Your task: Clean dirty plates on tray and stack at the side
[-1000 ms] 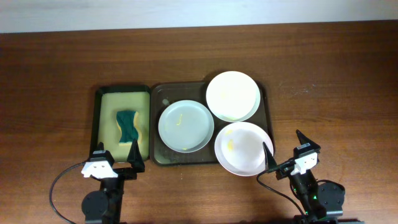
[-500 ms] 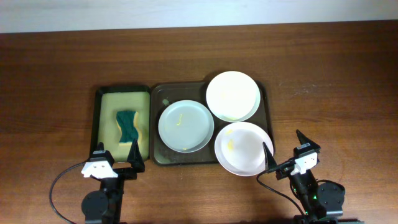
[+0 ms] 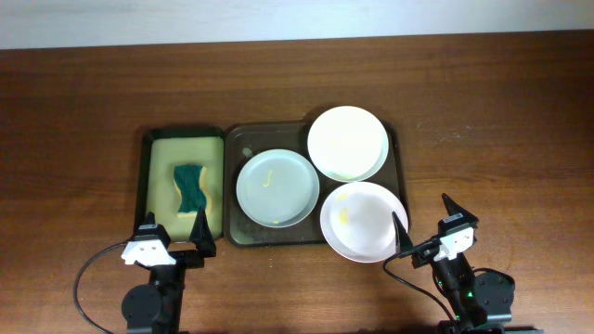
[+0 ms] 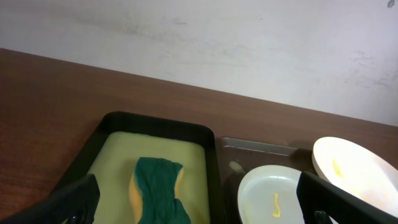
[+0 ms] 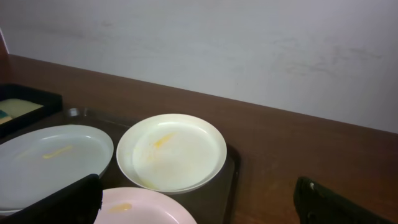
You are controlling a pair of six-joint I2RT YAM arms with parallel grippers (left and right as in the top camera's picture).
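Seeing wavy green-yellow sponge (image 3: pixel 190 186) lying almost straight ahead of my left gripper (image 3: pixel 174 223), long axis pointing away; jaws standing wide, gripping nothing.

Place: a robot test bench, more lab than home kitchen.
Counter: one long wood-grain counter (image 3: pixel 93 111), set straight against the wall.
Wall: plain off-white wall (image 4: pixel 261 43), faintly scuffed.
Robot gear: left arm (image 3: pixel 153 288) and right arm (image 3: pixel 459 278) mounted at the counter's near edge, with a black cable (image 3: pixel 78 278) looping from the left one.
Props: a dark tray (image 3: pixel 238 232) carrying three plates (image 3: pixel 277 188) with yellow smears. Just beside it is a narrower tray (image 3: pixel 145 186) holding a green sponge (image 3: pixel 190 186).
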